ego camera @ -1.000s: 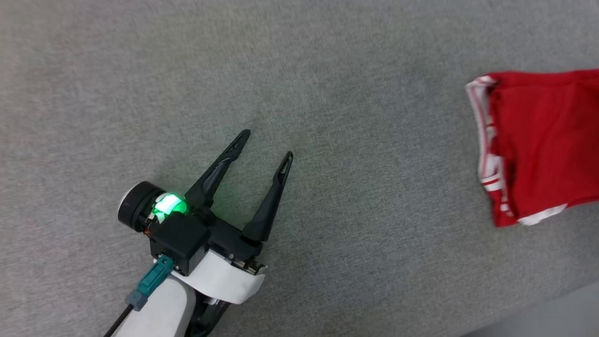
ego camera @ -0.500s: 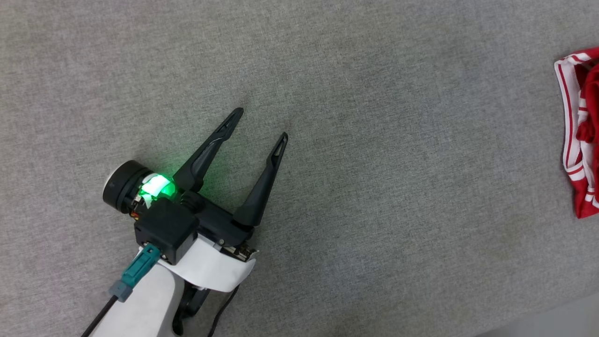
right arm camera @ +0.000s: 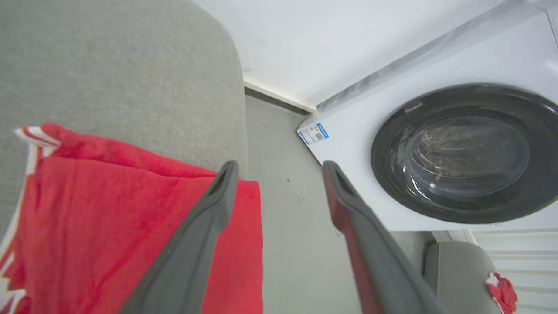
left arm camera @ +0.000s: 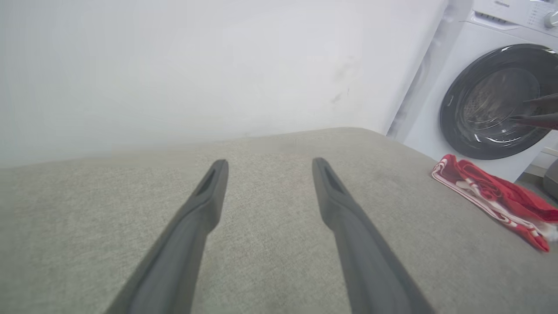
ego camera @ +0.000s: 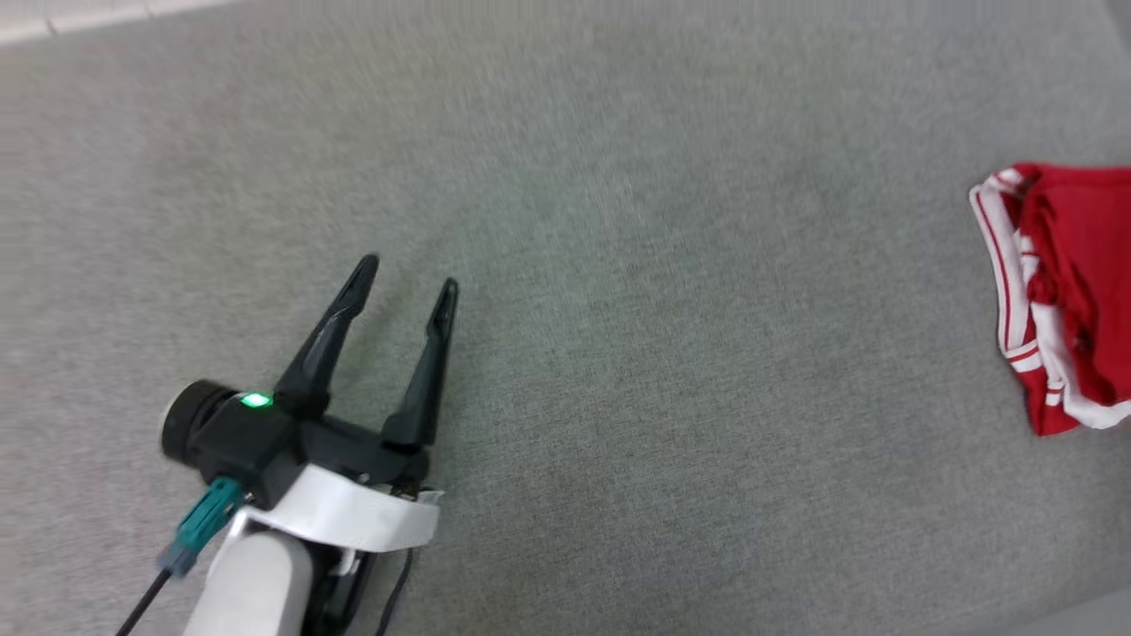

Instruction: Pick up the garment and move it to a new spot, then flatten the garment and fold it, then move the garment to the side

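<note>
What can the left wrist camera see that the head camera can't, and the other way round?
Left wrist view: a white washing machine with a dark round door. Head view: the left arm's green light and teal plug. Both: the open left gripper, the red jersey and the grey fabric surface.

Grey fabric surface (left arm camera: pixel 270 244) under left fingers (left arm camera: pixel 209 196); white wall (left arm camera: pixel 174 65) beyond their tips. 1 white washing machine (right arm camera: pixel 392 87), dark round door (right arm camera: pixel 466 152), ahead of right fingers (right arm camera: pixel 216 205); grey floor (right arm camera: pixel 283 226) between them.
</note>
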Controlling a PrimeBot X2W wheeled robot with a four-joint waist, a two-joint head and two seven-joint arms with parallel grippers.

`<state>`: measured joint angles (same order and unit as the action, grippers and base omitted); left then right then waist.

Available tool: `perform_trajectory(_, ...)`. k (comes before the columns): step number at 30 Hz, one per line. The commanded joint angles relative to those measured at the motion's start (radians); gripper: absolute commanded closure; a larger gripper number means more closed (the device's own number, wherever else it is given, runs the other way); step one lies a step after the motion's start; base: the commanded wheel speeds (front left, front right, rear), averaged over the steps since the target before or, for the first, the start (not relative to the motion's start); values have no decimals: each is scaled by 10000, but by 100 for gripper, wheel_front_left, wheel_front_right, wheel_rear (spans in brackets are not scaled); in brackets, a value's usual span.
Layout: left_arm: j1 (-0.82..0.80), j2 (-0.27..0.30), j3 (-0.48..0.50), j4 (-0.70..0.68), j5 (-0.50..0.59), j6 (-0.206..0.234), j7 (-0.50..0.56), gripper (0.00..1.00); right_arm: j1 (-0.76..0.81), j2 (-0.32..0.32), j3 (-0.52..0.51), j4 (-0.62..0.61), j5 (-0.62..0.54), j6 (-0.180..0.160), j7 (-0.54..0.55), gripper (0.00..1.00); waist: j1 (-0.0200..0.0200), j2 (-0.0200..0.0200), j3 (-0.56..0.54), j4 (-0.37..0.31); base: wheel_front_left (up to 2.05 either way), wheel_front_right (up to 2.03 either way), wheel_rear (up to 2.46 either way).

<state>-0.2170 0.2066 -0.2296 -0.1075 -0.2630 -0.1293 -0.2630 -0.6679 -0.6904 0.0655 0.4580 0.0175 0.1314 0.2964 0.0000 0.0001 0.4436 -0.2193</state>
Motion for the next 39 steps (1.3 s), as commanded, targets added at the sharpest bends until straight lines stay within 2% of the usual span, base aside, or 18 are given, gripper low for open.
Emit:
perform_trajectory(1,334,-135,432,112,87,-8,-23,0,75,324,29,-397,230,-14,-366,0,0,-1,-1268,402,0,0,0)
perform_trajectory(5,834,-335,868,239,259,-7,-21,0,499,799,-58,-987,501,-14,-852,0,0,-1,-1959,668,0,0,0)
perform_trajectory(14,2109,-984,1838,520,592,188,-21,0,2449,3360,-1136,-3131,1170,-11,-2592,0,0,-1,-3677,1434,0,0,0)
perform_trajectory(19,2743,-1149,2011,724,622,167,-21,0,3997,4596,-1170,-4061,1348,-11,-3266,0,0,-1,-4340,1713,0,0,0)
perform_trajectory(24,3105,-1181,1957,886,689,73,-21,0,5390,5516,-824,-4354,1554,-11,-4089,0,0,-1,-4597,1921,0,0,0)
perform_trajectory(30,3291,-1271,2099,946,613,32,-21,0,6411,6151,-739,-4042,1554,-11,-4789,0,0,-1,-4712,2046,0,0,0)
perform_trajectory(39,3533,-1396,2339,1036,650,3,-21,0,6864,6372,-626,-3705,1350,-10,-5165,0,0,-1,-4813,2021,0,0,0)
